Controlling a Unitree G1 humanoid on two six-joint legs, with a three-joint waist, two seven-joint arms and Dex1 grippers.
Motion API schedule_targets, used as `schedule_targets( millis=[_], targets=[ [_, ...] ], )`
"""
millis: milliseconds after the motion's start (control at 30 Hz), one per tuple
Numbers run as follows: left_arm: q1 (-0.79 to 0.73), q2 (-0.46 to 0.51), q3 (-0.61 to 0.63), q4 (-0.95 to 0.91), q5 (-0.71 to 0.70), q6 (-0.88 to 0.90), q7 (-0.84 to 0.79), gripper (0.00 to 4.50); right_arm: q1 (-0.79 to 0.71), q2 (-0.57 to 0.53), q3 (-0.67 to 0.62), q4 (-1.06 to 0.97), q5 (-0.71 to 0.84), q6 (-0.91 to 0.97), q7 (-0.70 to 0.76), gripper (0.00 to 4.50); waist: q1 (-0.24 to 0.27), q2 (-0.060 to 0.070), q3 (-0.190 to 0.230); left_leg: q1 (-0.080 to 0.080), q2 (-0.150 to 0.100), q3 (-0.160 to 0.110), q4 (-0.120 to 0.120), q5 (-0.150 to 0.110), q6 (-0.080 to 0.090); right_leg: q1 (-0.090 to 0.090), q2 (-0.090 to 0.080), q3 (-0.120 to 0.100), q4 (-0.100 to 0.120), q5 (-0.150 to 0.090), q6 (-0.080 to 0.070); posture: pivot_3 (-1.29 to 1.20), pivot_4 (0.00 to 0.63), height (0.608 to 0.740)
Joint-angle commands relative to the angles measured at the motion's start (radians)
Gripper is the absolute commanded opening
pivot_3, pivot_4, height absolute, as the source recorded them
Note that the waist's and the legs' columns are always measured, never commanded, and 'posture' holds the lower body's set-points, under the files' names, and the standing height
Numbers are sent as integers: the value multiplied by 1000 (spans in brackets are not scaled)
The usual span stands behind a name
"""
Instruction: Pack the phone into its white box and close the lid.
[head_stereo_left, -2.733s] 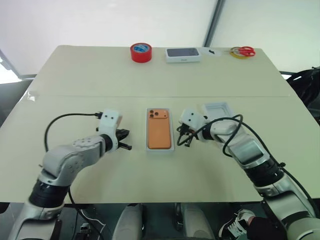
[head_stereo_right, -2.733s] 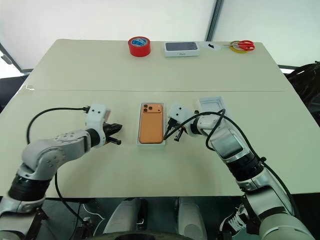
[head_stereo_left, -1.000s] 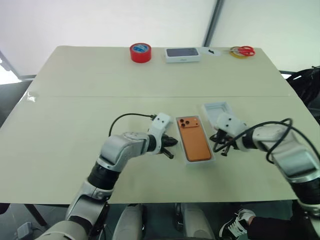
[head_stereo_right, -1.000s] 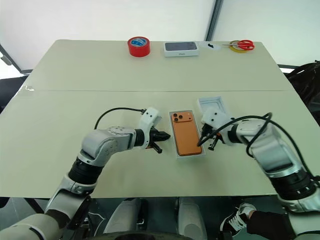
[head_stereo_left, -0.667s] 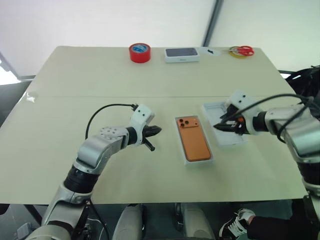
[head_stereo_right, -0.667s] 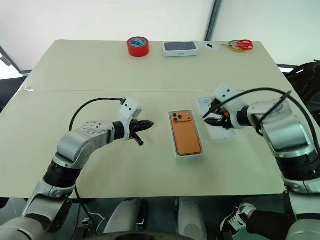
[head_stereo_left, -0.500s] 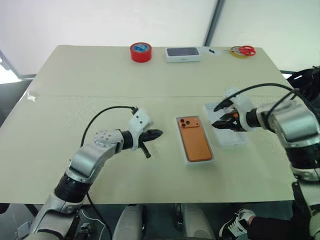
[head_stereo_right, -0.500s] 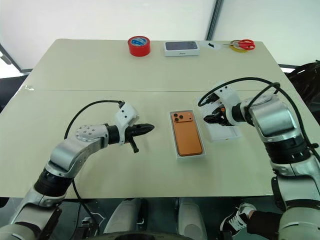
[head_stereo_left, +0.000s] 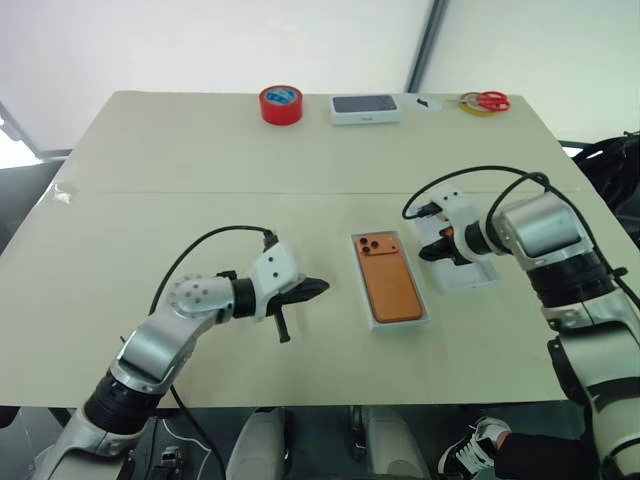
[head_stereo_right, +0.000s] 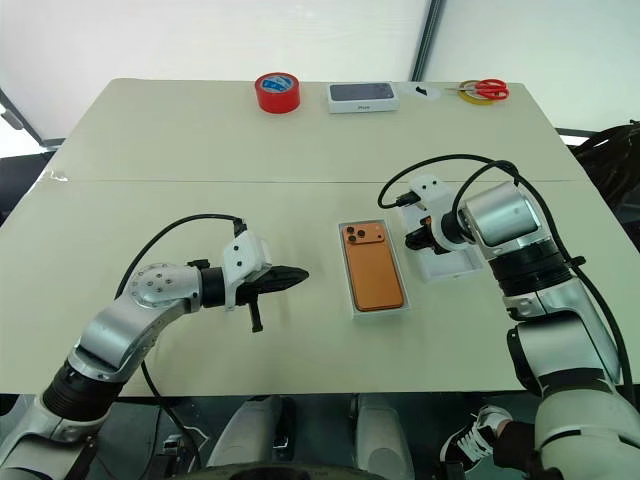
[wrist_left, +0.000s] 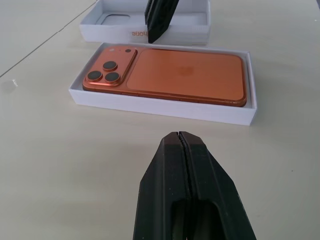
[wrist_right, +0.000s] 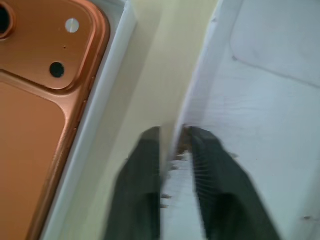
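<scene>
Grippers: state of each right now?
Left gripper: shut, empty, short of the white box with the phone in it.
Right gripper: closing on the lid, straddling its side wall.

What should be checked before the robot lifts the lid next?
1. Phone lies flat inside the white box: ok.
2. Right claw straddles one side wall of the lid, one finger each side: ok.
3. Grip firm enough to lift: cannot tell.
4. Left claw shut, beside the box, not touching it: ok.
5. Lid lies open side up, still needs turning over: not ok.
</scene>
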Motion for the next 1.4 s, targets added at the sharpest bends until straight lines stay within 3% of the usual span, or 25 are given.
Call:
schedule_targets(
  millis=[33, 233, 333, 467, 600, 700, 733, 800, 1033, 1133, 1200, 1367, 1400],
  targets=[
    [8, -6, 2, -24, 2, -17, -3, 0, -32, 7, -47, -19, 20, 42, -25, 30, 0, 0, 0, 0, 0, 0, 0, 0, 0, 0, 0, 0, 0, 0, 0, 0, 150, 732],
    [28, -17, 44, -27, -17, -19, 8, 0, -101, 31, -207, -11, 55, 115, -82, 30, -1, 1, 1, 0, 0, 0, 0, 0, 0, 0, 0, 0, 0, 1, 1, 0, 150, 732],
    [56, -27, 115, -19, -46, -7, 36, 0, -166, 72, -386, 1, 132, 170, -68, 30, -6, 2, 1, 0, 1, 0, 0, 0, 0, 0, 1, 0, 0, 2, 3, 0, 150, 732],
    [73, -41, 216, 7, -88, 15, 74, 0, -204, 138, -543, 41, 483, 199, -118, 30, -7, 2, 1, 0, 2, -1, -1, 0, 0, 0, 3, 0, 1, 2, 4, 0, 150, 732],
    [51, -40, 270, 43, -110, 28, 89, 0, -195, 232, -545, 168, 1010, 199, -424, 30, -15, 2, 1, 2, 3, -1, -1, 0, 0, 2, 4, 0, 1, 2, 3, 0, 150, 732],
    [33, -30, 273, 65, -102, 23, 85, 0, -141, 287, -506, 189, 1321, 199, -694, 30, -23, 2, 1, 1, 3, -1, -1, 0, 0, 2, 3, 0, 0, 3, 3, 0, 150, 732],
    [26, -28, 272, 72, -100, 21, 84, 0, -75, 269, -433, 153, 1527, 131, -850, 30, -24, 2, 1, 1, 3, -1, -1, 0, 0, 2, 3, 0, 1, 3, 3, 0, 150, 732],
    [18, -29, 268, 83, -98, 18, 85, 0, 27, 265, -361, 85, 1748, 34, -1055, 30, -18, 1, 1, 1, 3, -2, -1, 0, 0, 2, 3, 0, 1, 3, 3, 0, 150, 732],
    [-12, -64, 212, 110, -68, 9, 101, 0, 221, 397, -403, -121, 1782, -101, -1318, 30, -26, 2, 1, 1, 2, 1, 0, 0, 1, 1, 1, 1, 1, 3, 4, 0, 150, 732],
    [-36, -92, 172, 130, -52, 10, 106, 0, 261, 411, -415, -163, 1782, -123, -1379, 851, -21, 3, 1, 1, 3, -1, 0, 0, 1, 1, 3, 1, 1, 3, 4, 0, 150, 732],
    [-50, -109, 144, 143, -37, 6, 105, 0, 267, 398, -419, -172, 1782, -127, -1401, 1812, -21, 3, 1, 1, 3, -1, 0, 0, 1, 1, 3, 1, 1, 3, 4, 0, 150, 732],
    [-109, -187, 74, 200, 7, 4, 131, 0, 184, 156, -366, -193, 1758, -82, -1341, 4316, -21, 3, 2, 0, 2, 0, 0, -1, 1, 1, 2, 2, 0, 2, 3, 0, 150, 732],
    [-122, -203, 58, 212, 16, 2, 134, 0, 158, 104, -361, -204, 1727, -71, -1307, 4316, -21, 4, 2, 0, 2, 1, 0, -1, 1, 1, 2, 2, 0, 2, 3, 0, 150, 732]
  ],
)
